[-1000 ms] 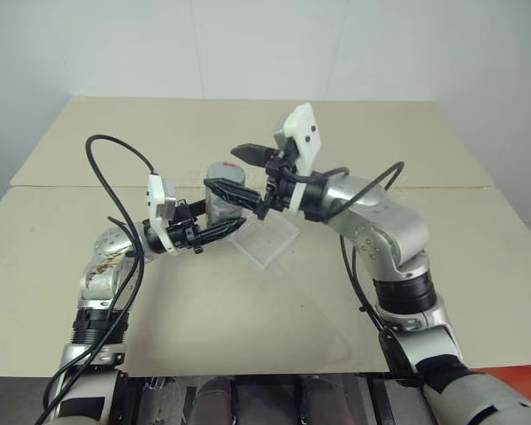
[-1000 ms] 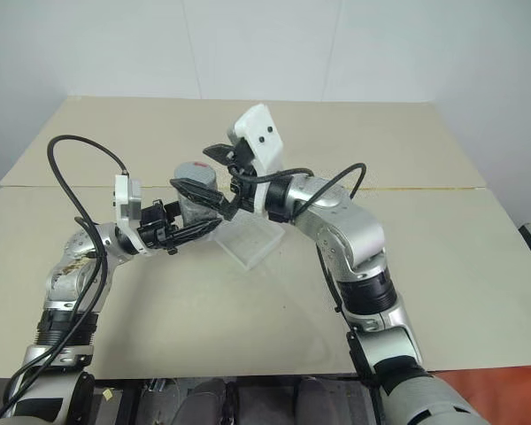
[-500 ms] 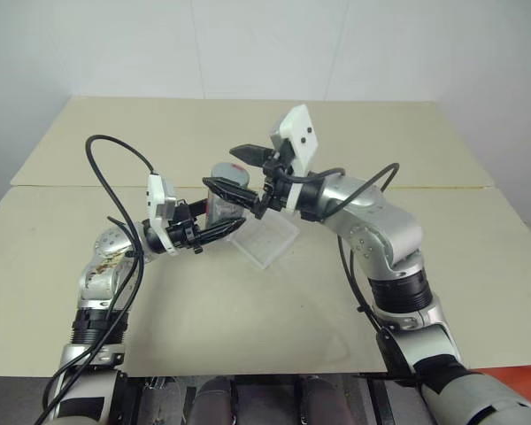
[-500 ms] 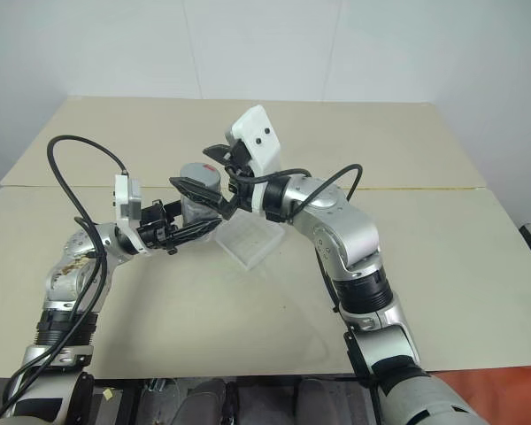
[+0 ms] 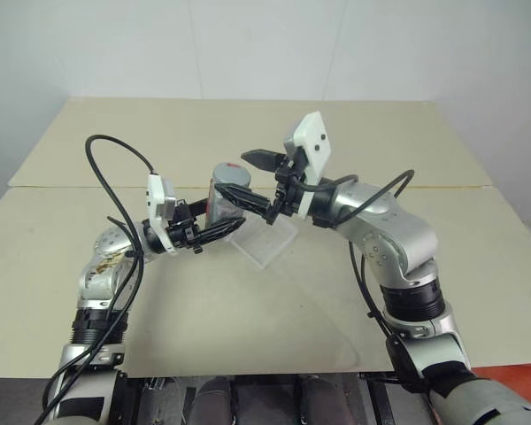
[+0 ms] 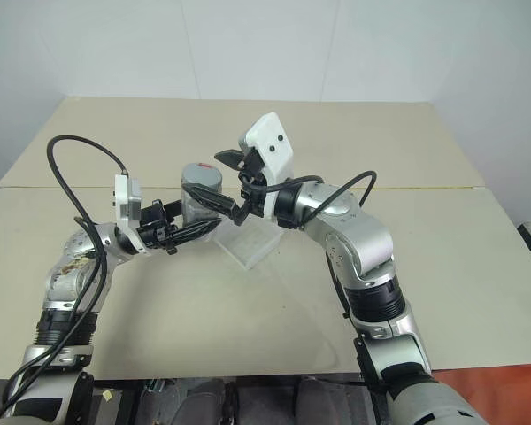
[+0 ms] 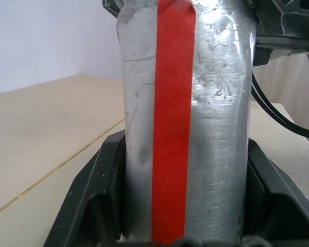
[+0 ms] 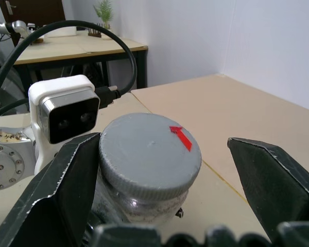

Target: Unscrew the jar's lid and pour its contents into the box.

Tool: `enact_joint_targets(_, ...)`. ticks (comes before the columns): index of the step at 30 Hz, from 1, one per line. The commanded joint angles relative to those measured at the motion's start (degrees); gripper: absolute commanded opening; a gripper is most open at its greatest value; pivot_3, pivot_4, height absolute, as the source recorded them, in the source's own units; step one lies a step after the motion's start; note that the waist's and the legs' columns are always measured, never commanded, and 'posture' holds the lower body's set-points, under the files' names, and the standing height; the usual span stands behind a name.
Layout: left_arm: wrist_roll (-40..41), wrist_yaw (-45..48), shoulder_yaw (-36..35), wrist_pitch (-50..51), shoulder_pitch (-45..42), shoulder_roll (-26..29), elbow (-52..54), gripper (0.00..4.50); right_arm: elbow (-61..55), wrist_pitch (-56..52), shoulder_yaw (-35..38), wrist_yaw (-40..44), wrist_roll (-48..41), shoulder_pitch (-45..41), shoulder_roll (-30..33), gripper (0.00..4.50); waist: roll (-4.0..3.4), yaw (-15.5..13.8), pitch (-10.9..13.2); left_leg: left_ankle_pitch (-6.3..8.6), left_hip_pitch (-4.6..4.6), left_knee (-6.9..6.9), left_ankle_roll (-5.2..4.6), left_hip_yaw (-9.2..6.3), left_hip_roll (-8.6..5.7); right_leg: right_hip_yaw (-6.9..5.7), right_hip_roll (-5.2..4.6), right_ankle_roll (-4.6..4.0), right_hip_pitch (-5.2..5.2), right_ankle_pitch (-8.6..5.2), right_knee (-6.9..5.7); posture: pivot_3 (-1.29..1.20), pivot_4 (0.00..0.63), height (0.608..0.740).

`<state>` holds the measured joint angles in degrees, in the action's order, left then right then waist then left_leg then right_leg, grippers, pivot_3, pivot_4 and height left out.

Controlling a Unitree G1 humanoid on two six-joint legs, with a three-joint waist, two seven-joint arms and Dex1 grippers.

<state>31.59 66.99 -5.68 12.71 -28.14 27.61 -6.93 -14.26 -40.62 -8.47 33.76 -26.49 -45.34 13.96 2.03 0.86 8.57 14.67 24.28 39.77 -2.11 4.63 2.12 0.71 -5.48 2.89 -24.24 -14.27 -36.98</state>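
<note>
Left wrist view: jar (image 7: 185, 128) top and base cut off | left gripper (image 5: 219, 229) clamps jar | right wrist view: right gripper (image 8: 159, 170) spread around lid (image 8: 149, 154), frame centre

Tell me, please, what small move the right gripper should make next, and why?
Probably draw the right gripper back to the right and a little down. Its fingers stand open on either side of the lid, which is still on the jar, and the left gripper is shut on the jar, holding it upright beside the box.
</note>
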Motion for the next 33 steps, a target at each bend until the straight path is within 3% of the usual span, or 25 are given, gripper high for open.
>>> enact_joint_targets(1,1.02,0.23,-1.16,-0.69,-0.05,0.58,2.21,2.39,-2.23,-0.22,1.92,-0.1,-1.04,0.28,0.67,4.45,0.0,0.0,0.0,0.0,0.0,0.0,0.0,0.0,0.0,0.0,0.0,0.0,0.0,0.0,0.0,0.0,0.15,0.74)
enact_joint_targets(33,1.22,0.09,-1.41,-0.58,0.44,0.71,2.49,2.39,-5.82,-0.88,3.07,2.04,-4.78,3.45,5.38,4.45,0.0,-0.02,0.0,0.01,0.0,0.0,-0.02,0.0,0.0,0.0,0.0,0.0,0.01,0.0,0.02,0.0,0.15,0.74)
